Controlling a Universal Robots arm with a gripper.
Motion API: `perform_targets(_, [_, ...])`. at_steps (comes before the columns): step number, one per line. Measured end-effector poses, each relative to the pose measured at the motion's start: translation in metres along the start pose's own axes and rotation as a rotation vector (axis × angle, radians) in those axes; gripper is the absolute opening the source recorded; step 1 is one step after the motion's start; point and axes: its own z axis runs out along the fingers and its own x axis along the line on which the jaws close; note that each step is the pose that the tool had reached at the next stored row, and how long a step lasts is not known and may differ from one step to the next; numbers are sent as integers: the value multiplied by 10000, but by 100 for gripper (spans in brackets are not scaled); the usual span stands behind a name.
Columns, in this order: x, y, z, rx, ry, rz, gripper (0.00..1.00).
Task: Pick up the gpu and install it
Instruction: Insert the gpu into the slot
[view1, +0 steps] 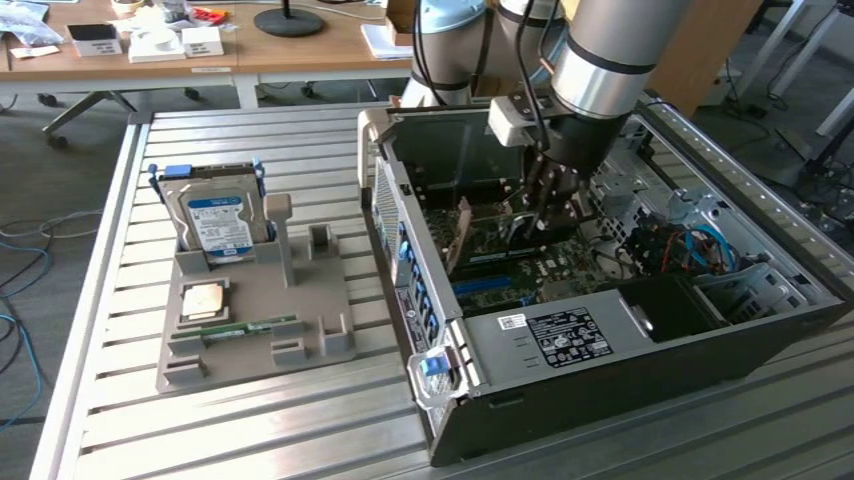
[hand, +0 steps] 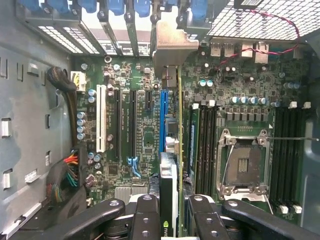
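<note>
On the tabletop (view1: 120, 400) at the exterior view's left, a grey holder (view1: 314, 335) carries a hard drive (view1: 216, 225), a chip (view1: 203, 298) and a RAM stick (view1: 254, 328). To its right stands the open computer case (view1: 534, 390). Inside it, the pincer (hand: 172, 212) is clenched on the gpu (hand: 169, 172), which stands on edge, its long axis along the blue slot (hand: 162, 120) just beside it and its bracket toward the rear openings.

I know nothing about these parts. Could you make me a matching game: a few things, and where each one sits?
Things:
A. gpu
B. hard drive
C. chip

Places:
1. standing upright in the grey holder
2. lying flat on the grey holder
3. inside the computer case, clamped by the gripper

Pairs: A-3, B-1, C-2
</note>
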Motion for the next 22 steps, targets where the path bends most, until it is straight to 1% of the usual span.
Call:
perform_targets(7, [1, 40, 28, 1, -2, 1, 27])
perform_targets(15, [5, 92, 93, 1, -3, 2, 27])
perform_targets(22, [6, 97, 123, 2, -5, 1, 27])
